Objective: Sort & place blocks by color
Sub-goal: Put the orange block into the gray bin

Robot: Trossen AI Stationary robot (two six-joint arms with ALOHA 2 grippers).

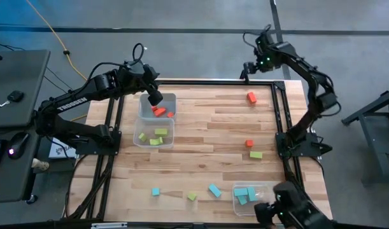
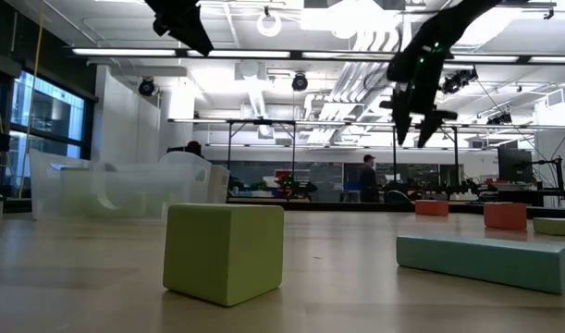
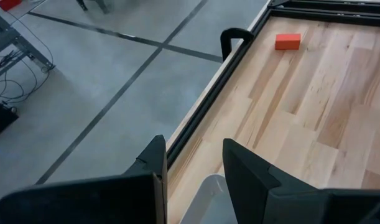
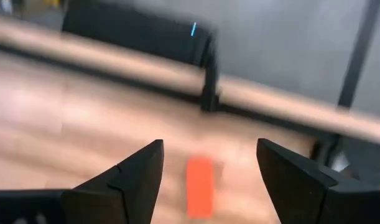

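Right wrist view showed the right gripper [image 4: 208, 163] spread wide above the bench [image 4: 65, 143], a red bar [image 4: 200, 186] lying between its fingers. The high view showed the left gripper [image 1: 155, 98], also spread, over the red-block tub [image 1: 170, 100].

right wrist view blurred, red block [image 4: 200, 186] smeared, tub [image 3: 205, 200] cut off

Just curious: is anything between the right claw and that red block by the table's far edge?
No. The right wrist view shows only bare wood between the open right gripper and the red block.
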